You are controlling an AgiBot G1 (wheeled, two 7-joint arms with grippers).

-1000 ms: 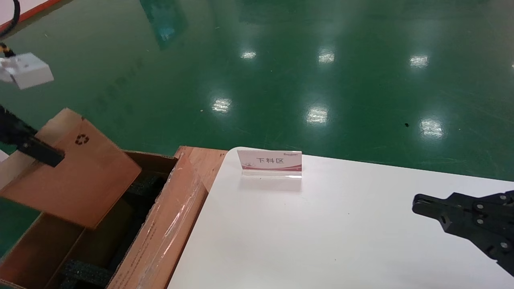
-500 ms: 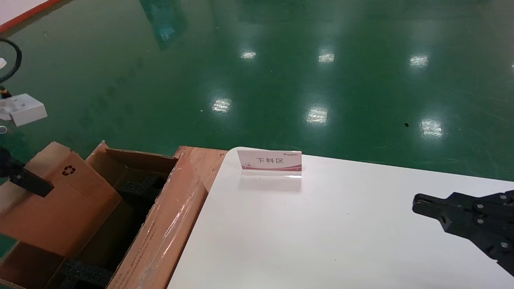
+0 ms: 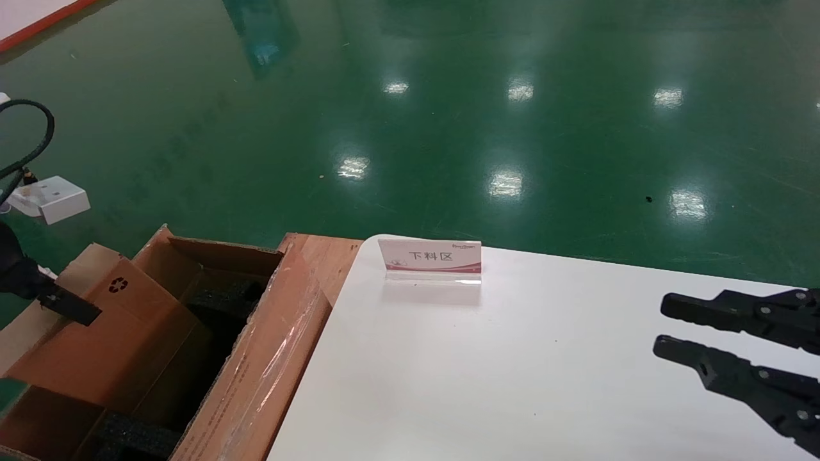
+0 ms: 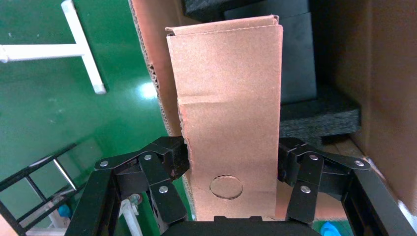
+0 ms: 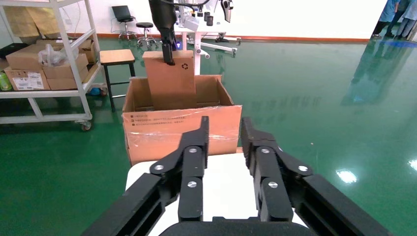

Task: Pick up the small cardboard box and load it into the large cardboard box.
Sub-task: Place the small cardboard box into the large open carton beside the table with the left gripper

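Note:
The small cardboard box point(image 3: 122, 339), plain brown with a black recycling symbol, stands on edge, its lower part inside the large cardboard box point(image 3: 275, 358) at the left, beside the table. My left gripper point(image 3: 64, 306) is shut on its upper edge. In the left wrist view the fingers point(image 4: 169, 157) press both sides of the small box point(image 4: 231, 98), above black foam point(image 4: 319, 118). My right gripper point(image 3: 660, 326) is open and empty over the table's right side. The right wrist view shows that gripper point(image 5: 224, 125), the taped large box point(image 5: 182, 130) and the small box point(image 5: 172, 86).
A white table point(image 3: 512, 384) carries a small sign stand point(image 3: 430, 259) near its far edge. A wooden surface point(image 3: 327, 256) sits between table and carton. Black foam point(image 3: 138, 435) lines the carton. A shelf with boxes point(image 5: 44, 64) and a stool point(image 5: 117, 56) stand beyond.
My left gripper has come down and the small box has sunk partly into the large box, more upright than before. My right gripper's fingers have opened.

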